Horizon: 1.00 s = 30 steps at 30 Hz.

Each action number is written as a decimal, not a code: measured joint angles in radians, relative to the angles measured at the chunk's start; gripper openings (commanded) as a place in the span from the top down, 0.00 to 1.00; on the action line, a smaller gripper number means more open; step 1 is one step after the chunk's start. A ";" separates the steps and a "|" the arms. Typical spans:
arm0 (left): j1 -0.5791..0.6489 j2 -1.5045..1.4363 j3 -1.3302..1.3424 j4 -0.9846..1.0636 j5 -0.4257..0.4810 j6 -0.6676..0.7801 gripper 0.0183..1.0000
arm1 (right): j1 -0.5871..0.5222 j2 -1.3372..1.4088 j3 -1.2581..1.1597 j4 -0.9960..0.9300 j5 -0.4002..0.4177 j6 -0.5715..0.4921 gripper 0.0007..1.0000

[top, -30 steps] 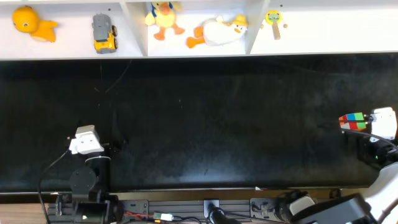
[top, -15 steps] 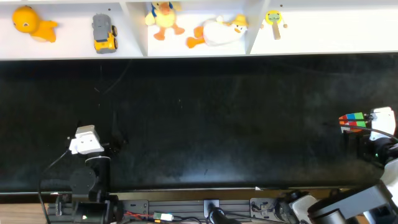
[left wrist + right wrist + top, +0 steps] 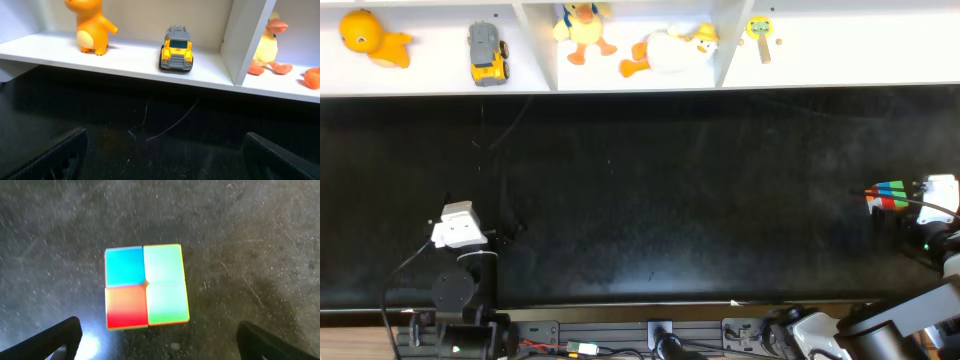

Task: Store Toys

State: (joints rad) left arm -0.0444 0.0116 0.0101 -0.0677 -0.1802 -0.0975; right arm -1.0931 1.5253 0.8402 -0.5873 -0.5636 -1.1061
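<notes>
Left gripper (image 3: 457, 225) is held raised near its arm's base at the left of the black table (image 3: 650, 200), its two dark fingers (image 3: 65, 150) spread wide with nothing between them. From its wrist camera it faces the white shelf (image 3: 640, 78) that runs along the table's far edge. On that shelf, from the left: an orange dinosaur-like figure (image 3: 372, 38) standing upright, a yellow toy truck (image 3: 487, 52) with a grey cab in the same compartment, then past a divider a yellow plush duck (image 3: 584, 30) with orange feet and a white plush duck (image 3: 670, 50) lying on its side, and past the next divider a small green toy on a stick (image 3: 760, 35).

Far over at the right edge of the table lies the puzzle cube (image 3: 146, 286), resting flat on the black surface, well apart from the shelf. It is a two-by-two cube (four squares to a face): the upward face shows one cyan-blue square, two pale green ones and one that runs from orange to red, with a thin yellowish rim at the edges. From above, its side shows red, green and blue patches (image 3: 887, 194).

Right gripper (image 3: 159, 332) hangs over the cube, fingers (image 3: 60, 337) held wide apart on either side of it and touching neither face
</notes>
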 measured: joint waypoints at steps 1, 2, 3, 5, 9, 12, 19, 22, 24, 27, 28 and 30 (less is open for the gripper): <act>0.000 0.000 0.000 0.000 0.000 0.000 0.00 | 0.000 0.000 0.000 0.003 -0.010 0.009 0.00; 0.000 0.000 0.000 0.000 0.000 0.000 0.00 | 0.001 0.000 0.000 0.006 -0.016 0.015 0.00; 0.000 0.000 0.000 0.000 0.000 0.000 0.00 | 0.003 0.000 0.000 0.011 -0.021 0.023 0.00; 0.000 0.000 0.000 0.000 0.000 0.000 0.00 | 0.011 0.000 0.000 0.012 -0.027 0.032 0.00; 0.000 0.000 0.000 0.000 0.000 0.000 0.00 | 0.041 0.000 0.000 0.015 -0.036 0.044 0.00; 0.000 0.000 0.000 0.000 0.000 0.000 0.00 | 0.058 0.000 0.000 0.031 -0.040 0.072 0.00; 0.000 0.000 0.000 0.000 0.000 0.000 0.00 | 0.061 0.001 0.000 0.056 -0.025 0.161 0.00; 0.000 0.000 0.000 0.000 0.000 0.000 0.00 | 0.061 0.012 0.000 0.054 -0.009 0.182 0.00; 0.000 0.000 0.000 0.000 0.000 0.000 0.00 | 0.061 0.024 0.000 0.051 -0.002 0.190 0.00; 0.000 0.000 0.000 0.000 0.000 0.000 0.00 | 0.065 0.036 0.000 0.041 0.008 0.196 0.00; 0.000 0.000 0.000 0.000 0.000 0.000 0.00 | 0.068 0.037 0.000 0.037 0.012 0.197 0.00; 0.000 0.000 0.000 0.000 0.000 0.000 0.00 | 0.078 0.037 0.000 0.034 0.020 0.197 0.00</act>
State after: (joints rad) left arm -0.0444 0.0116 0.0101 -0.0677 -0.1802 -0.0975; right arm -1.0149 1.5627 0.8402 -0.5533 -0.5438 -0.9089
